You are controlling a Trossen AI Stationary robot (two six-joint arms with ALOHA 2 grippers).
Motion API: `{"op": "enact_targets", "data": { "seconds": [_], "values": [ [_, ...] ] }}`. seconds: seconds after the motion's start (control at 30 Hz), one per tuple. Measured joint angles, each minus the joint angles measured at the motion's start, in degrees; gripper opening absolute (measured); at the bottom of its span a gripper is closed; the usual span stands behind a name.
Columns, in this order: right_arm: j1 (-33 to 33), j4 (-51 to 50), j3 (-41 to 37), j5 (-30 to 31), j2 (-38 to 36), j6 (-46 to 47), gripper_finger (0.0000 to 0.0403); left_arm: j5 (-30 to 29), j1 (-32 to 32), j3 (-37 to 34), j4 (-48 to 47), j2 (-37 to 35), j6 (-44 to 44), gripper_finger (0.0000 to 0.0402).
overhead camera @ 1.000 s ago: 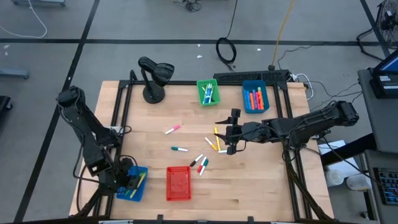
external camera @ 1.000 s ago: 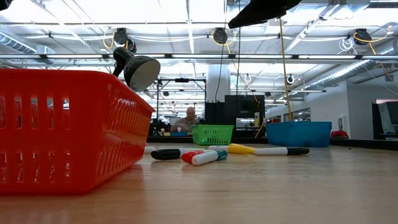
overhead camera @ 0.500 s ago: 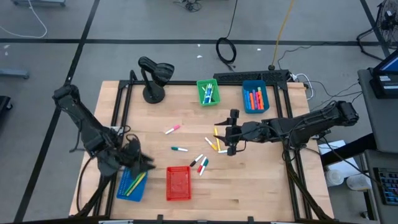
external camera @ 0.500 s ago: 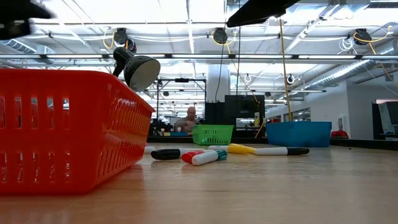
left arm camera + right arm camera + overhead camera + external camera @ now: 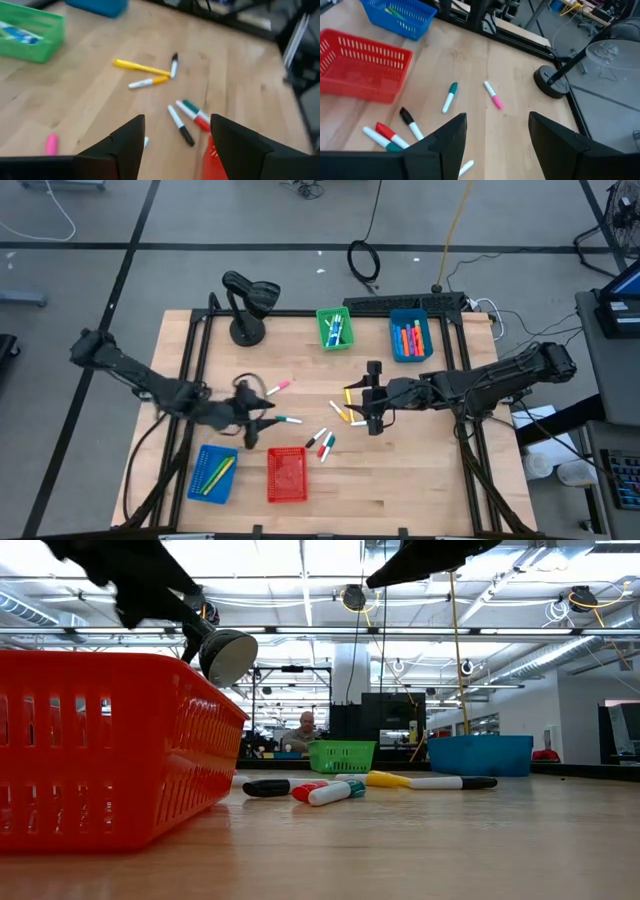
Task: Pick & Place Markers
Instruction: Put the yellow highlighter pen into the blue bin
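Observation:
Several markers lie loose on the wooden table: a pink-tipped one (image 5: 278,387), a green-capped one (image 5: 288,420), yellow ones (image 5: 345,408) and a red, green and black cluster (image 5: 320,443), which the left wrist view also shows (image 5: 187,117). My left gripper (image 5: 258,418) hovers open just left of the green-capped marker, its fingers (image 5: 131,137) bare. Above the yellow markers my right gripper (image 5: 366,406) also hangs open, with nothing between its fingers (image 5: 451,135). It looks over the green-capped marker (image 5: 449,96) and the pink-tipped one (image 5: 493,95).
A red basket (image 5: 287,475) and a blue basket (image 5: 213,473) holding markers stand near the front edge. A green basket (image 5: 335,328) and a blue basket (image 5: 410,338) with markers stand at the far edge. A black desk lamp (image 5: 245,305) is at the far left.
My left gripper has swung up from over the near-left blue basket toward the table's middle and far side, rolling about its own axis, and now hovers beside the green-capped marker. The markers and my right gripper have stayed in place.

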Motion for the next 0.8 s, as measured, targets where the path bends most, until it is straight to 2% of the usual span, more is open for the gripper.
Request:
{"op": "enact_targets", "data": {
  "seconds": [0.1,0.2,0.43,0.63,0.8],
  "values": [
    [-0.04,0.12,0.00,0.83,-0.02,-2.07,0.0201,7.75,5.14,0.69,0.31,4.20,8.76,0.0230],
    [-0.10,0.11,0.00,2.58,-0.25,-3.27,0.0201,12.20,8.69,2.81,-1.92,8.03,18.30,0.0230],
    [-2.24,1.73,0.00,3.14,-0.31,-2.19,0.0201,12.00,12.14,5.79,-1.75,11.68,35.24,0.0230],
    [-6.77,-1.52,0.00,3.55,0.54,15.83,0.0201,10.58,14.86,5.40,4.49,11.74,40.02,0.0230],
    [-8.26,-11.22,1.12,4.92,6.26,22.80,0.0201,13.93,19.74,5.38,14.06,11.74,47.01,0.0230]
  ]
}}
